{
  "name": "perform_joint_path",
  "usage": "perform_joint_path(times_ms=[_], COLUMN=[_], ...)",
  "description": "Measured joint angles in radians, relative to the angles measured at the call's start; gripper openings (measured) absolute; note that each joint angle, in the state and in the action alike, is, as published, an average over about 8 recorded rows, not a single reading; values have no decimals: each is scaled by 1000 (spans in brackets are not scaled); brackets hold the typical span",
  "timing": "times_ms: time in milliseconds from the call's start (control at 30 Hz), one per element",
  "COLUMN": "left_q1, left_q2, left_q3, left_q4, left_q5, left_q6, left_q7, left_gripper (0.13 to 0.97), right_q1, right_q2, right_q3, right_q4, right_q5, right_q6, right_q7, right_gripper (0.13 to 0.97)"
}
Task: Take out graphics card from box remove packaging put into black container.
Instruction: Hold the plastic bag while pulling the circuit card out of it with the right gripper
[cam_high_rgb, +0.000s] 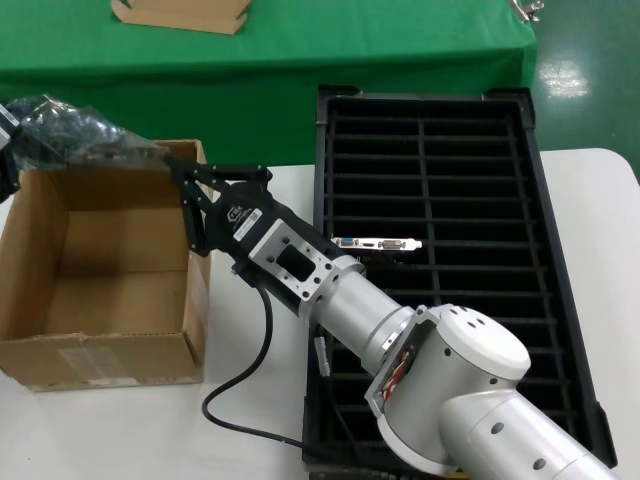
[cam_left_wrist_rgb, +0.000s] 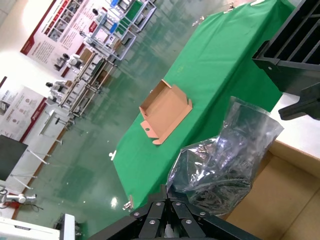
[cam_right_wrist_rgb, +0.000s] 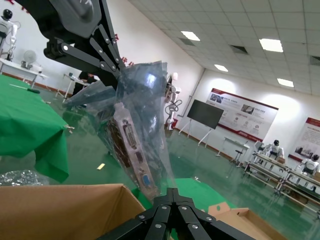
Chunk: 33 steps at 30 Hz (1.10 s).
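A crinkled grey packaging bag (cam_high_rgb: 70, 135) hangs above the open brown box (cam_high_rgb: 100, 358), with the graphics card (cam_right_wrist_rgb: 131, 145) still inside it; the bracket's pale and blue ports show through the plastic. My left gripper (cam_left_wrist_rgb: 169, 192) is shut on one end of the bag, at the far left edge of the head view. At the bag's other end, over the box's back right corner, my right gripper (cam_high_rgb: 172, 165) is shut, its tips (cam_right_wrist_rgb: 173, 191) meeting the plastic's edge. The black container (cam_high_rgb: 535, 200) lies to the right, and another bare graphics card (cam_high_rgb: 380, 243) stands in one of its slots.
A flat tan cardboard tray (cam_high_rgb: 180, 12) lies on the green-covered table (cam_high_rgb: 300, 60) behind. My right arm reaches across the container's near half. A black cable (cam_high_rgb: 250, 390) loops on the white tabletop between box and container.
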Motion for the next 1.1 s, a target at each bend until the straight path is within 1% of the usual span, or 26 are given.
perform_joint_path(times_ms=[367, 733, 1100], left_q1=[6, 10, 17], left_q2=[-7, -18, -37], left_q3=[0, 15, 43], left_q4=[5, 9, 10], left_q5=[-21, -43, -59], left_q6=[-9, -12, -5], left_q7=[-2, 3, 19], left_gripper=[139, 139, 139], right_q1=[25, 33, 37], right_q2=[0, 0, 0], right_q3=[-29, -42, -50], right_q4=[-27, -43, -50], right_q5=[89, 144, 175], right_q6=[-3, -6, -12], right_q7=[-62, -102, -124], right_gripper=[134, 134, 133])
